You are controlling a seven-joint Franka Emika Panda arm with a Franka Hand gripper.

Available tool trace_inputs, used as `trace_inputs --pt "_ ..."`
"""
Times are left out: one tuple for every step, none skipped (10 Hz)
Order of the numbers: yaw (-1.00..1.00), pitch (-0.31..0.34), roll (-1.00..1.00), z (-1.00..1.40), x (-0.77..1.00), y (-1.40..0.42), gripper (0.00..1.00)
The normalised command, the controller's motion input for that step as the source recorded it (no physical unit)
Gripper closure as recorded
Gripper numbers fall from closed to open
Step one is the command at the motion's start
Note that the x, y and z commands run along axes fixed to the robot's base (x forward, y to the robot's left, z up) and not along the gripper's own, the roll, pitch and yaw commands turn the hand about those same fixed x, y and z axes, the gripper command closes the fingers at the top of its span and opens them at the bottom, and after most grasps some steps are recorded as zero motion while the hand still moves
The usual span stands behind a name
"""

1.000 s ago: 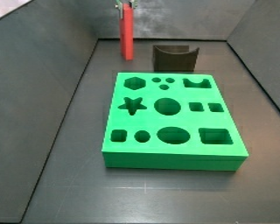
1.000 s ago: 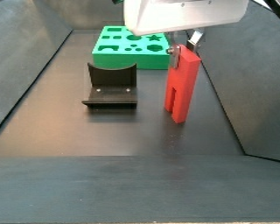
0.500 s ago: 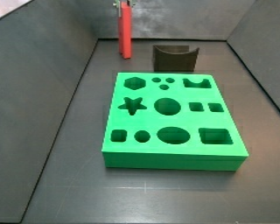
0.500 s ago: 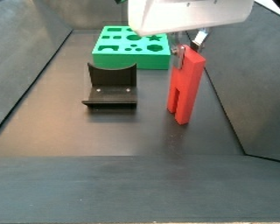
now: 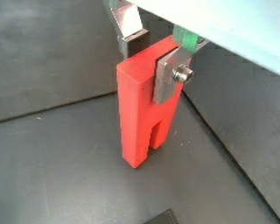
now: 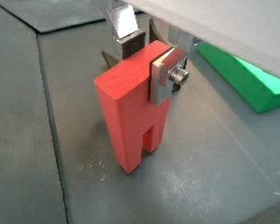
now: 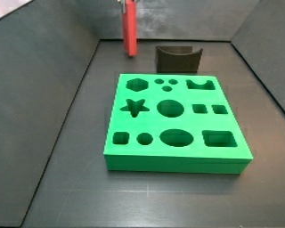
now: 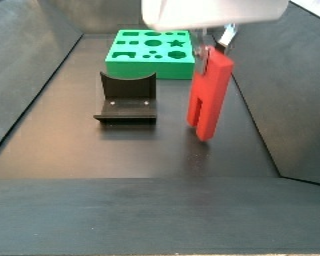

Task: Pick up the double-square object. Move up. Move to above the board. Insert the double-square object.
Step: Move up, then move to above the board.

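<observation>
Double-square object point(image 5: 140, 109), red, two-pronged, in gripper point(image 5: 150, 54)

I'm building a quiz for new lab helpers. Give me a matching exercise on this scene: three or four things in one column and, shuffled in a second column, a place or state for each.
Things:
1. red double-square object
2. green board
3. dark grey block
4. gripper

States or places:
A. lies flat on the floor, all cut-outs empty
B. stands on the floor beside the board, untouched
C. hangs upright, prongs pointing down
D. shut on the top of the red piece

Pairs: 1-C, 2-A, 3-B, 4-D
</observation>
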Motion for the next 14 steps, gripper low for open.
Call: trace_inputs --pt "-0.03 0.054 0.0 0.68 -0.06 -0.05 1.0" --pt "-0.02 0.067 0.03 0.49 -0.05 -0.03 1.0" --pt "-0.02 0.075 0.05 0.33 -0.03 -0.01 1.0" --pt "-0.01 0.078 0.06 0.23 -0.02 -0.01 1.0" --pt "-0.1 -0.263 -0.18 0.49 0.13 -0.22 1.0" --pt "-0.1 -0.263 -0.18 0.45 0.13 -0.21 1.0" --pt "-0.06 -0.188 -0.17 0.32 0.04 -0.13 1.0" --pt "-0.04 -0.131 -0.16 0.17 0.02 -0.07 1.0" --pt "-1.0 0.305 0.04 0.34 0.08 -1.0 1.0" --pt "-1.0 0.338 0.06 0.33 0.08 -1.0 1.0" --pt "-1.0 0.381 0.1 0.35 0.08 -1.0 1.0" --pt "-1.0 0.398 0.09 0.35 0.08 -1.0 1.0" --pt "-0.6 0.295 0.06 0.35 0.09 -1.0 1.0" --pt "-0.42 0.239 0.04 0.35 0.09 -1.0 1.0"
